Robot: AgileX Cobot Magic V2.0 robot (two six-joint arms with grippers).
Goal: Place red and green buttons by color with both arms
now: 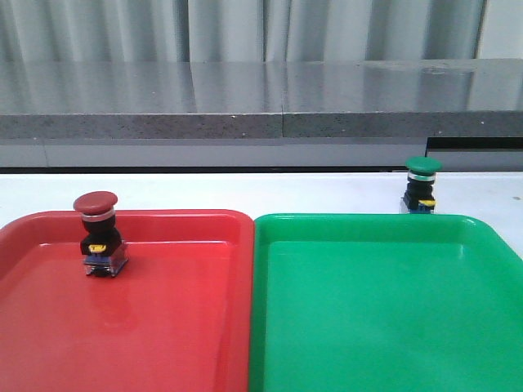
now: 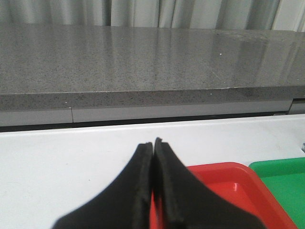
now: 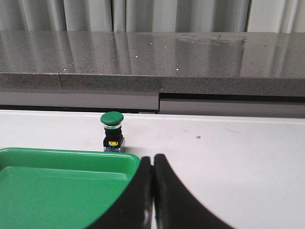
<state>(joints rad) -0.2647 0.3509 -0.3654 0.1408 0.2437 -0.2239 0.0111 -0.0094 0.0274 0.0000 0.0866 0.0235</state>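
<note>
red button (image 1: 97, 234) already upright in red tray (image 1: 163, 327), done | green button (image 1: 422, 186) on table at tray's 1 o'clock, outside green tray (image 1: 368, 310) | left gripper (image 2: 153, 143) and right gripper (image 3: 153, 158) both pinched closed, empty

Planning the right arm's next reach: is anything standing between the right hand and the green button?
Nothing visible does. The green button stands upright on the white table, just beyond the green tray's far rim. The right hand is shut, with only the tray's far right corner lying low between.
</note>
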